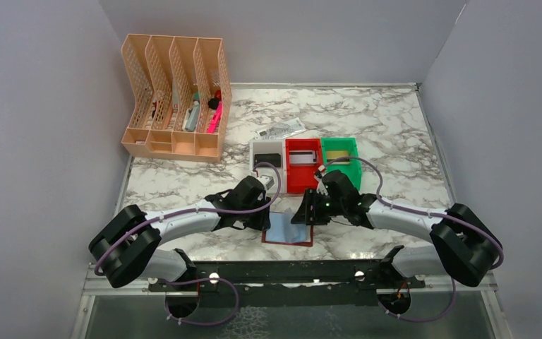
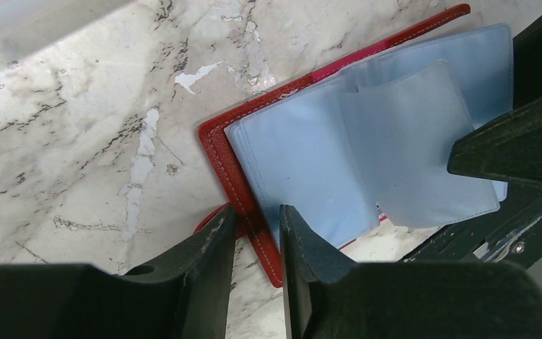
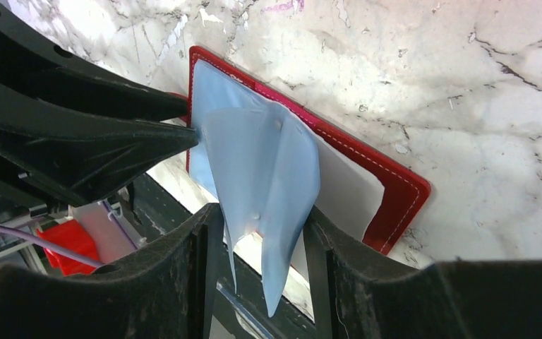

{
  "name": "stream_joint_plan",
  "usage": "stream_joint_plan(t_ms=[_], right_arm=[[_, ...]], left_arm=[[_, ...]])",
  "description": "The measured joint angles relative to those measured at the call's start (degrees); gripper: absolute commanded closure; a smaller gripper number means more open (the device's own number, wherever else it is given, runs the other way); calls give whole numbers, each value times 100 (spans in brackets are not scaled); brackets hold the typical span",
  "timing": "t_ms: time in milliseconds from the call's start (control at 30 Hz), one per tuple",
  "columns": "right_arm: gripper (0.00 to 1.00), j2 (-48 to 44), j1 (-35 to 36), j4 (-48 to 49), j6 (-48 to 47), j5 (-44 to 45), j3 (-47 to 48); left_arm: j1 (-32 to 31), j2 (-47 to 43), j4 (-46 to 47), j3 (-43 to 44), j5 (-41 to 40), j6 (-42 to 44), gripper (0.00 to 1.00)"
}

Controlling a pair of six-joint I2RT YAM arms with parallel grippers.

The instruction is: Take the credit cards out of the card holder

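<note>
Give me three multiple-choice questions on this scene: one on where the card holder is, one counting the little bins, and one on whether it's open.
1. Where does the card holder lie?
A in a drawer
B on the marble table, by its near edge
C on the floor

2. How many small bins stand behind it?
A two
B three
C five

3. The card holder is:
A open
B folded shut
C standing on edge

Answers:
1. B, because it rests flat on the marble.
2. B, because a white bin, a red bin and a green bin sit in a row.
3. A, because its blue sleeves are showing.
</note>
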Motion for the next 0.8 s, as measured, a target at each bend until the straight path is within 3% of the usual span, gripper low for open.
stream_joint_plan(t_ms=[333, 533, 800], right_arm=[[56, -372, 0, -229, -74, 42, 17], [76, -402, 0, 83, -24, -343, 20], [78, -396, 0, -7, -46, -339, 125]], left_arm=[[0, 0, -2, 2, 2, 0, 68], [0, 0, -4, 7, 7, 0, 68], [0, -2, -7, 7, 7, 0, 68]])
